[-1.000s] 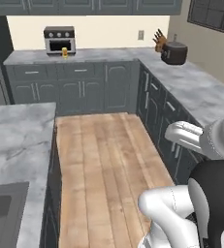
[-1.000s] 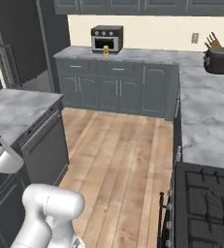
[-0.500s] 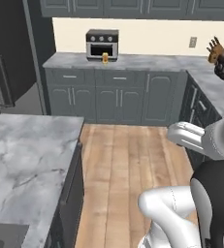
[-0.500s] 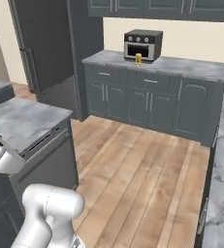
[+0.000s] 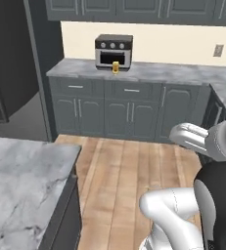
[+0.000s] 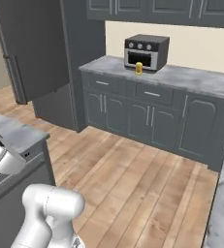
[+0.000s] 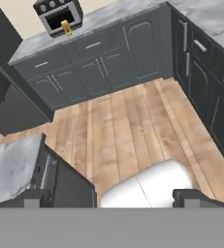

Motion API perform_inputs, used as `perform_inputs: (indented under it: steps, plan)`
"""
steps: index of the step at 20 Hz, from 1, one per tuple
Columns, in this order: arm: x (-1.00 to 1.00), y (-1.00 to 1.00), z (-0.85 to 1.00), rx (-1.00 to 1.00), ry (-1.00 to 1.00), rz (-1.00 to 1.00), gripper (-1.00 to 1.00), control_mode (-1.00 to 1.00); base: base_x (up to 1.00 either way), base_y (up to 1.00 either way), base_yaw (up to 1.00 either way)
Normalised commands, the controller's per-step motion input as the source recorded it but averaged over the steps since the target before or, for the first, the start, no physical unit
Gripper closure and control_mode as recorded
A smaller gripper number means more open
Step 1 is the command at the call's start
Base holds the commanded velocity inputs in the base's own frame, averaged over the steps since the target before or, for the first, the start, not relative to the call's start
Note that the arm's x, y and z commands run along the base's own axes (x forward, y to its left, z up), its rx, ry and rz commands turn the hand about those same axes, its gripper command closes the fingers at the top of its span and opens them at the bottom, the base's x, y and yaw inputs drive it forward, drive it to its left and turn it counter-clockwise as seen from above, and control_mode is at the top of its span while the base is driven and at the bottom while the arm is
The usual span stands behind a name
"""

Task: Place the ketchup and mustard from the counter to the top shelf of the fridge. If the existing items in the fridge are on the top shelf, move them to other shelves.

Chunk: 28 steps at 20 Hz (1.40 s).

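Yellow mustard (image 5: 116, 67) upright on the counter (image 5: 158, 73), before toaster oven (image 5: 114, 51).

No legible text anywhere.

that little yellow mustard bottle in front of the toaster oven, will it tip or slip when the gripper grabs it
The mustard stands upright on the counter just in front of the toaster oven. It looks small and squat, so probably light and fairly stable, though a sideways nudge could topple it. As a squeeze bottle it may give a little under the fingers; its surface is too distant to judge.

Wood plank floor (image 5: 129, 166), cream wall (image 5: 173, 41), dark grey cabinets (image 6: 147, 114).
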Motion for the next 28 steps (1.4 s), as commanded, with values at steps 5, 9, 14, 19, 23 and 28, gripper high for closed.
perform_inputs:
  steps: [5, 9, 14, 19, 23, 28]
  plan:
    - [0.00, 0.00, 0.00, 0.00, 0.00, 0.00, -1.00, 1.00, 1.00, -0.63, 0.20]
    - [0.00, 0.00, 0.00, 0.00, 0.00, 0.00, -1.00, 1.00, 1.00, -0.62, 0.19]
    - [0.00, 0.00, 0.00, 0.00, 0.00, 0.00, -1.00, 1.00, 1.00, -0.59, 0.19]
    - [0.00, 0.00, 0.00, 0.00, 0.00, 0.00, -1.00, 1.00, 1.00, -0.55, 0.18]
    - [0.00, 0.00, 0.00, 0.00, 0.00, 0.00, -1.00, 1.00, 1.00, -0.45, 0.10]
    - [0.00, 0.00, 0.00, 0.00, 0.00, 0.00, -1.00, 1.00, 1.00, -0.20, 0.02]
